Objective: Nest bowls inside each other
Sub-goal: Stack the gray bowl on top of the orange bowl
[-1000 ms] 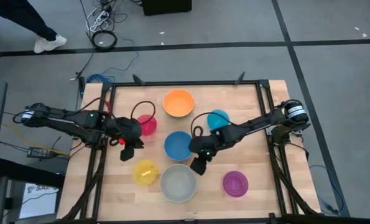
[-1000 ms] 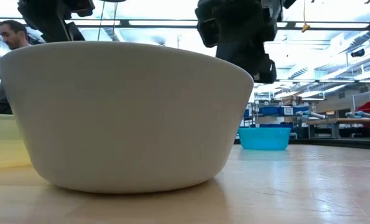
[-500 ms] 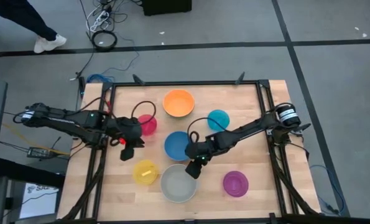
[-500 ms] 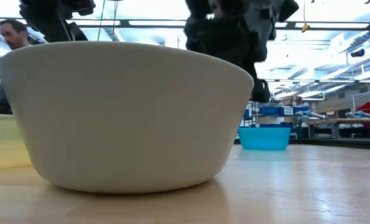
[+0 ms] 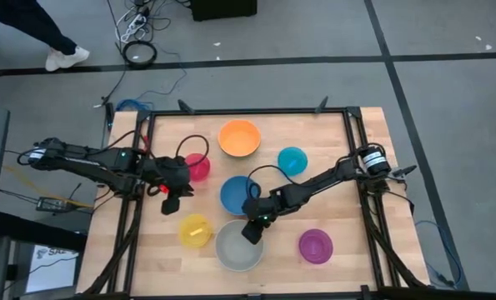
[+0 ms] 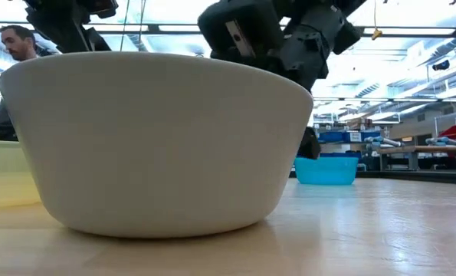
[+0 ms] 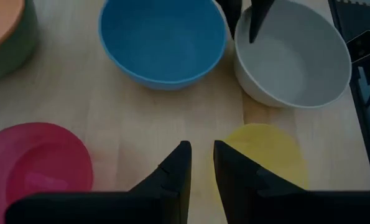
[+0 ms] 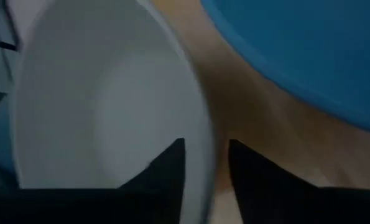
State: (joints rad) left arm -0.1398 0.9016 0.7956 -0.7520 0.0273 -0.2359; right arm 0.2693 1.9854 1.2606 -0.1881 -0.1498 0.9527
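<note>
Right hand [image 5: 252,232] moved onto round smooth grey-white bowl [image 5: 233,252] rim.

A wooden table [image 5: 360,250] carries seven separate bowls [image 5: 239,138].

No legible text, label, brand, number or sign in any view; the white sheet on the floor [image 5: 49,260] carries dark marks too small to read
</note>
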